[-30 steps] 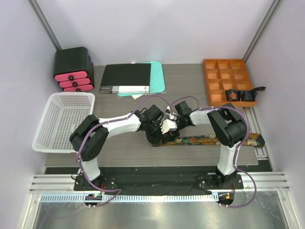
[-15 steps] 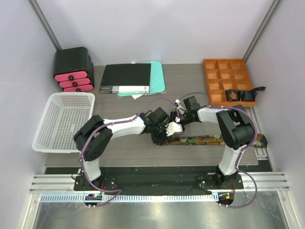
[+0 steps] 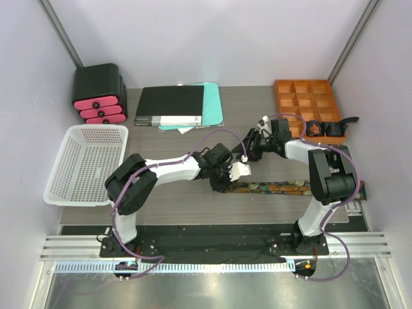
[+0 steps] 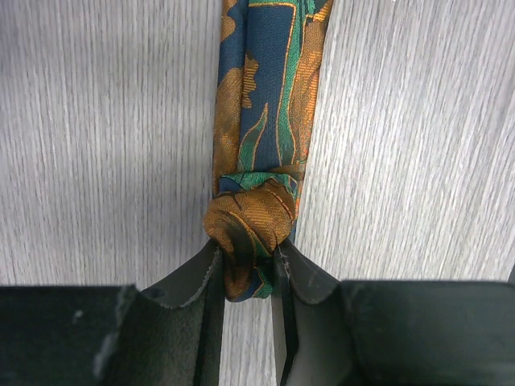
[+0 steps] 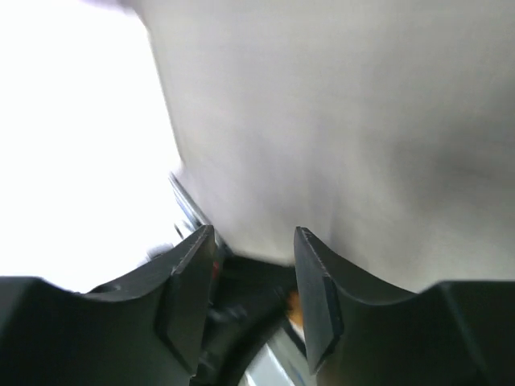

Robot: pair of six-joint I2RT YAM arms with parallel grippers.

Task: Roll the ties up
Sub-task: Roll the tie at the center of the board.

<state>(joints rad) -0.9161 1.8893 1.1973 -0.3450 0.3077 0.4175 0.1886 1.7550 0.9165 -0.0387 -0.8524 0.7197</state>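
A dark blue tie with orange-gold and green patterning (image 3: 290,188) lies flat across the table's front right. Its left end is wound into a small roll (image 4: 249,229). My left gripper (image 4: 245,261) is shut on that roll, one finger on each side; in the top view it (image 3: 223,180) sits at the tie's left end. The flat strip (image 4: 269,96) runs straight away from the roll. My right gripper (image 3: 251,148) is open and empty, lifted above the table behind the tie. Its wrist view (image 5: 253,269) is blurred and shows mostly the table top. Dark rolled ties (image 3: 325,129) sit in the orange tray.
An orange compartment tray (image 3: 290,106) stands at the back right. A white basket (image 3: 84,161) is at the left, a black drawer unit with pink fronts (image 3: 98,95) at the back left, and a black book on a teal folder (image 3: 170,105) at the back middle.
My right gripper has let go near the roll and pulled back up and to the right. My left gripper has shifted slightly right with the roll still in it.
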